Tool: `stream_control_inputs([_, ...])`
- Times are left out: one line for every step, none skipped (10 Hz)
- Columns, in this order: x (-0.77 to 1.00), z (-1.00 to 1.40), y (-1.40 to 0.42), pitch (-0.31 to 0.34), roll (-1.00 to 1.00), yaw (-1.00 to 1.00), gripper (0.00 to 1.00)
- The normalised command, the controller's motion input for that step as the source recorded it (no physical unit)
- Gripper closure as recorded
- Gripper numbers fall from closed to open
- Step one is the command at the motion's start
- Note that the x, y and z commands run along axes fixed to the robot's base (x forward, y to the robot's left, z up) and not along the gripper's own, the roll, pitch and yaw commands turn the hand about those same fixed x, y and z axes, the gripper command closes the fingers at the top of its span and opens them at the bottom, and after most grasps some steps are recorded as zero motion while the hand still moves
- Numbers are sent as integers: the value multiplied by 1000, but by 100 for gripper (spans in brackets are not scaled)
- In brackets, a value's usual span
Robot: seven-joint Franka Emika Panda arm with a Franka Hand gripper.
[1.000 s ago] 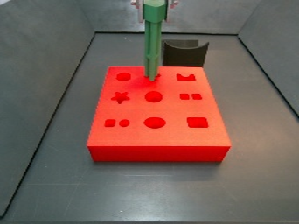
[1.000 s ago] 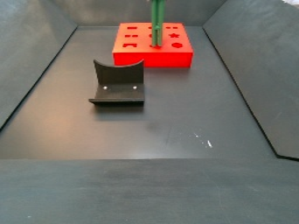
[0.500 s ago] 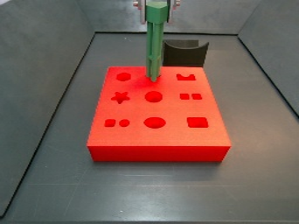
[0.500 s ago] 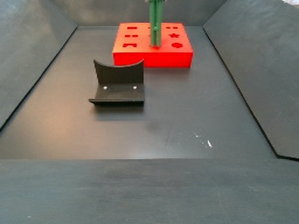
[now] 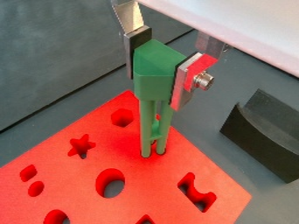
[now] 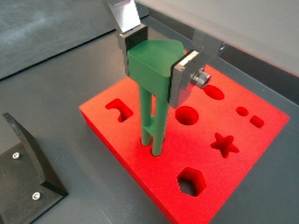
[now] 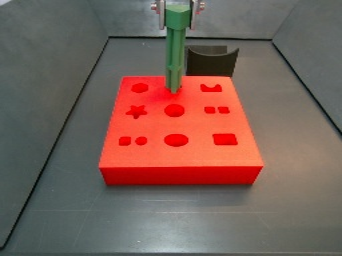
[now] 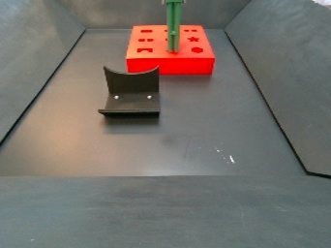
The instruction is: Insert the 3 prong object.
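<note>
My gripper (image 5: pixel 162 58) is shut on the top of the 3 prong object (image 5: pixel 152 105), a long bright green bar held upright. Its lower prongs meet the top face of the red block (image 5: pixel 70 179) near the block's far edge. The gripper (image 6: pixel 158 59) and the green bar (image 6: pixel 151 114) show the same way in both wrist views. In a side view the bar (image 7: pixel 175 58) stands upright over the red block (image 7: pixel 181 150), its tip at a hole in the back row. It also shows in a side view (image 8: pixel 172 21) on the block (image 8: pixel 169 53).
The red block carries several shaped holes: star (image 7: pixel 136 112), circle (image 7: pixel 175 110), square (image 7: pixel 225 140). The fixture, a dark curved bracket, stands behind the block (image 7: pixel 211 58) and in mid-floor in a side view (image 8: pixel 131 92). Grey walls enclose the floor.
</note>
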Motion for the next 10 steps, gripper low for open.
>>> stream_control_inputs([0,0,-89,9,67,0,100])
stream_control_inputs([0,-589,-91,-94,37,-14,100])
stream_control_inputs([77,-823,-57,-79,114,-66,100])
stream_control_inputs([106,-731,-60,-44,140,-77,100])
stream_control_inputs([77,-629,-23,-51,93,-91,100])
stream_control_inputs([146,-617,0,-17,37,-66,100])
stream_control_inputs([71,-571,0,-6,0,-29,100])
stream_control_inputs([0,-297,0,0,0,0,100])
stream_control_inputs([0,0,0,-11,0,0,100])
stream_control_inputs([0,0,0,0,0,0,100])
